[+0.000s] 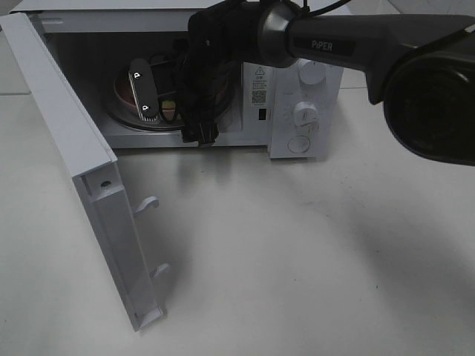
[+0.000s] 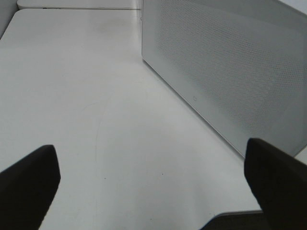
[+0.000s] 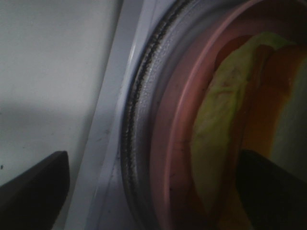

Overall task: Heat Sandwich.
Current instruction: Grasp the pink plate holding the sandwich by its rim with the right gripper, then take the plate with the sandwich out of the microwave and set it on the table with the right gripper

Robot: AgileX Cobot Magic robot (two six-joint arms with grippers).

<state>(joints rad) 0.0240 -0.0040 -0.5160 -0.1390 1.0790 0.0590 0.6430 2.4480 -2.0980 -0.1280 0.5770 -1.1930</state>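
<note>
Inside the open microwave (image 1: 297, 81), the sandwich (image 3: 218, 110) lies on a pink plate (image 3: 168, 143), and the plate rests on the glass turntable (image 3: 136, 110) in the cavity. From the high camera only slivers of the plate (image 1: 122, 93) show, because the right arm (image 1: 334, 44) reaches in from the microwave's control side and covers most of the opening. The right claw (image 1: 145, 93) sits within the cavity just above the plate, its fingers (image 1: 141, 81) spread wide; in the right wrist view one dark fingertip (image 3: 33, 191) hangs over the cavity floor outside the turntable and the other over the sandwich, with the plate rim between them. Whether either tip touches the plate or the bread cannot be told, and nothing is clamped between them. The pale yellow-green layer and orange-red filling of the sandwich show close up, blurred. The microwave door (image 1: 74, 163) stands swung fully out from the hinge side, its two latch hooks (image 1: 148, 202) pointing across the white tabletop (image 1: 297, 259). Two dials (image 1: 304, 115) sit on the control panel beside the cavity. The left claw (image 2: 153, 191) is wide too, empty, hovering over bare tabletop (image 2: 96, 96) near a perforated white panel (image 2: 230, 72) of the microwave.
</note>
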